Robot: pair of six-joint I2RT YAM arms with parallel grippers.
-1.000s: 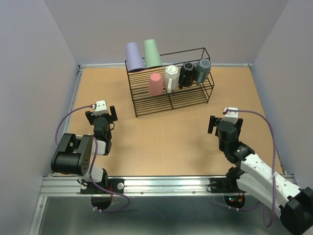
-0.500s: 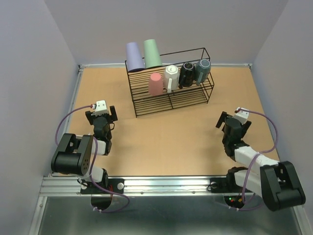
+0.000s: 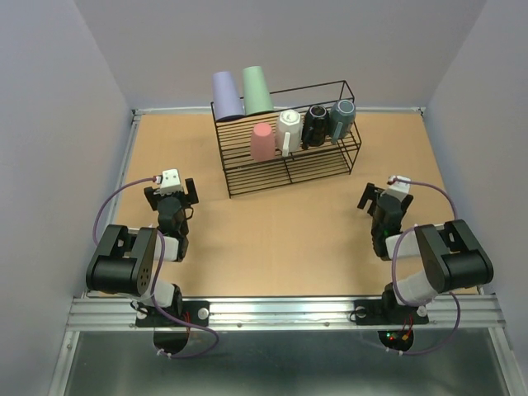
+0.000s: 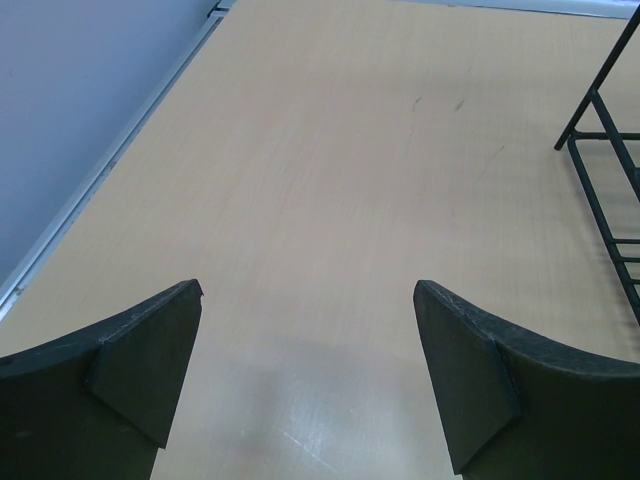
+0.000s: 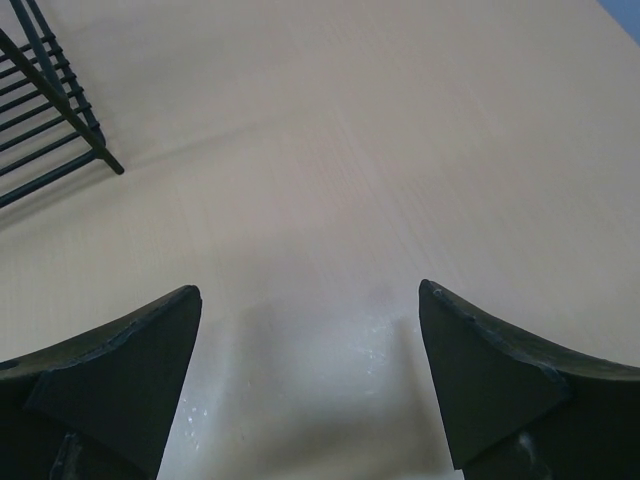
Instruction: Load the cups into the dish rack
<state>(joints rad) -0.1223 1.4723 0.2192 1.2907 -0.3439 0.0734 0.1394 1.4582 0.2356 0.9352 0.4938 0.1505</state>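
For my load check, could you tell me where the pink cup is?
Top view: the pink cup sits in the dish rack, just left of the white mug.

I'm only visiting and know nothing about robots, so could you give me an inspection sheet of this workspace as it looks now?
Surface: tan wooden table, bare in front of both arms.
Job's things: black wire dish rack at the far side. It holds the lavender tumbler, green tumbler, pink tumbler, white mug, black mug and grey-blue mug.
Clutter: nothing seen.
Grippers: left fingers and right fingers are spread open, empty, low over the table.
Cables: left purple cable and right purple cable loop from the wrists.
Surroundings: pale walls; metal rail at the near edge.
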